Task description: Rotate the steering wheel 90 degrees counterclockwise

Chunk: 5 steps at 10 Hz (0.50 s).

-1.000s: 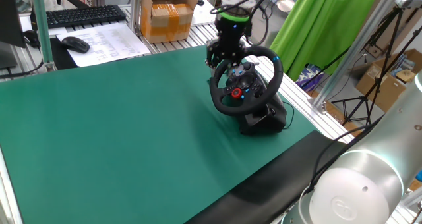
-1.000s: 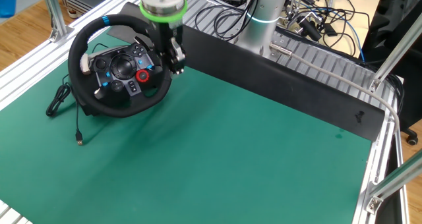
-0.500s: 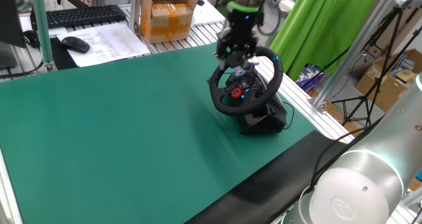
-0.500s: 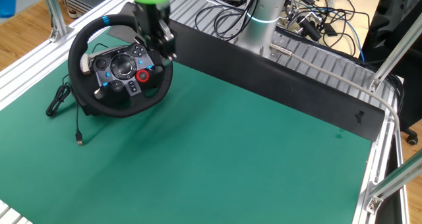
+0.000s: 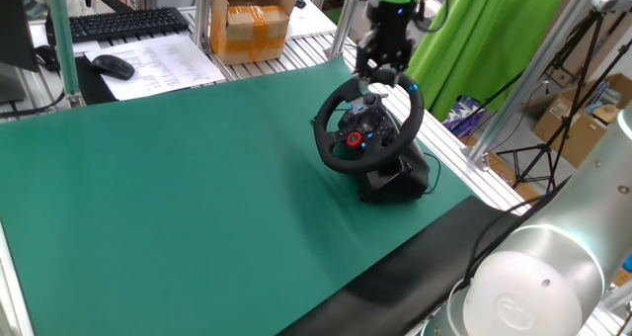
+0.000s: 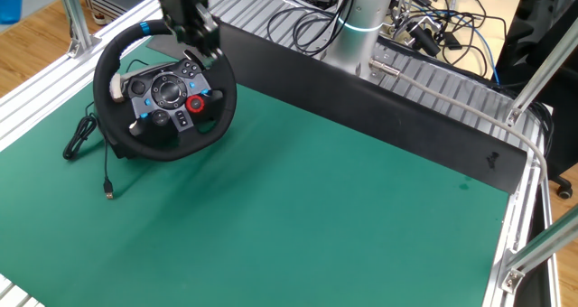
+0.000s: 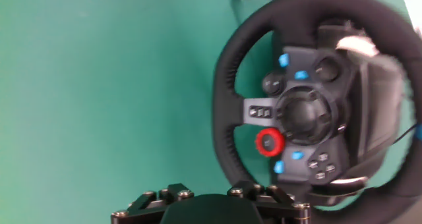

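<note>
At the far right of the green table (image 5: 178, 198), near its edge, the steering wheel (image 5: 368, 122) sits tilted on its black base (image 5: 400, 181); blue stripe (image 5: 412, 88) up on the rim, red knob (image 5: 355, 138) low on the hub. Gripper (image 5: 383, 67) hangs over the wheel's upper rim. Touching or clear of it: cannot tell from either fixed view. Finger spread also unreadable; tips merge with the black rim in both. In the other fixed view the gripper (image 6: 197, 47) covers part of the rim top. A thin cable (image 6: 90, 144) trails off the base onto the mat. Hand view: only the gripper body shows at the bottom edge; wheel (image 7: 316, 105) blurred and cut off at right.
</note>
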Tool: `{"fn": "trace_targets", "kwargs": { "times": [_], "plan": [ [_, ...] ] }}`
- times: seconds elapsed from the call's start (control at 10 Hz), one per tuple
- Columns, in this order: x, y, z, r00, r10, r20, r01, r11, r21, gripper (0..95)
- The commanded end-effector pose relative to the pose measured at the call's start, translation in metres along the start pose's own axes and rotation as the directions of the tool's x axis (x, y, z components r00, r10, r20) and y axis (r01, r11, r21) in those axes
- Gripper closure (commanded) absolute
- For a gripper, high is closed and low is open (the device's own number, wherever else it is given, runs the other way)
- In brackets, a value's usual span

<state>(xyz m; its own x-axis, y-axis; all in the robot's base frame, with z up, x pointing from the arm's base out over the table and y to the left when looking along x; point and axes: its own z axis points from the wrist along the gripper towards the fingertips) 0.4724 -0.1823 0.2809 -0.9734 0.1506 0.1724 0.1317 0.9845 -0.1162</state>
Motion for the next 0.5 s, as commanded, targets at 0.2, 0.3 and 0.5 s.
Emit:
{"fn": "trace_targets", "kwargs": {
  "times": [0.2, 0.3, 0.5],
  "plan": [
    [0.002, -0.023, -0.007, 0.998, -0.065, -0.017, 0.066, 0.996, 0.056, 38.0],
    [0.002, -0.031, -0.008, 0.997, -0.080, -0.019, 0.081, 0.995, 0.054, 38.0],
    [-0.001, -0.043, -0.011, 0.994, -0.104, -0.019, 0.104, 0.993, 0.051, 38.0]
  ]
}}
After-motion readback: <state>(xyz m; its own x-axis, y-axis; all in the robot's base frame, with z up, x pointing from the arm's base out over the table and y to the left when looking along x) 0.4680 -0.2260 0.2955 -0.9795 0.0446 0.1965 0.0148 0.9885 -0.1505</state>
